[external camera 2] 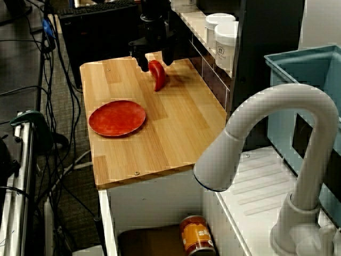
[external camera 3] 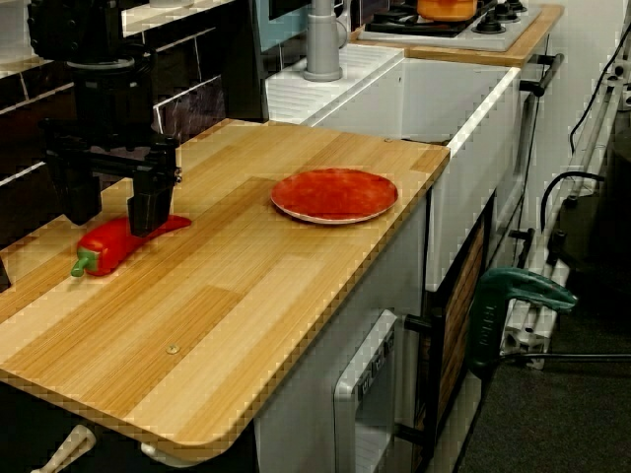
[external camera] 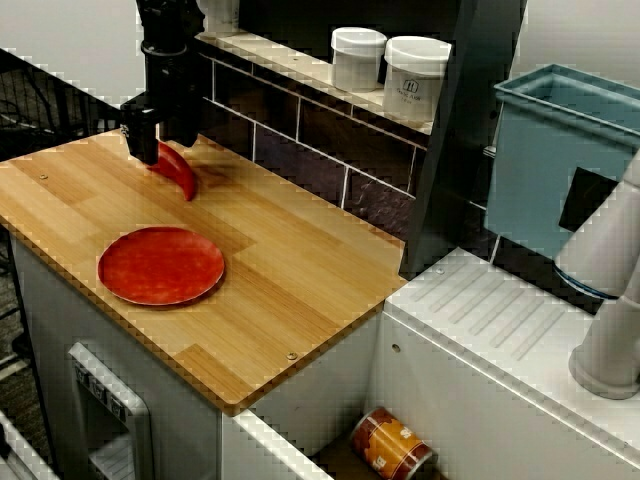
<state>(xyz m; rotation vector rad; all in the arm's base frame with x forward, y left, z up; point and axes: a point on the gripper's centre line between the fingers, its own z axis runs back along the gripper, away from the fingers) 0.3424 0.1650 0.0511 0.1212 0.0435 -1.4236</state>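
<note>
Lying nearest in the view from the sink side, an orange-labelled can is resting on its side down in the sink. A white faucet is cutting in at the right edge. Next back, a red plate is sitting flat on the wooden tabletop, close to its front edge and well apart from the arm.

Further in, a red pepper is lying on the tabletop near the tiled back wall, its green stem showing in the view from the tabletop's end. The black gripper is hanging straight down over the pepper, jaws spread wide, with one finger standing right at the pepper's body. Cannot tell if that finger is touching it; nothing is being gripped.

Farthest back, two white lidded jars are standing side by side on the shelf above the tiles, and a blue bin is standing beyond the sink.
</note>
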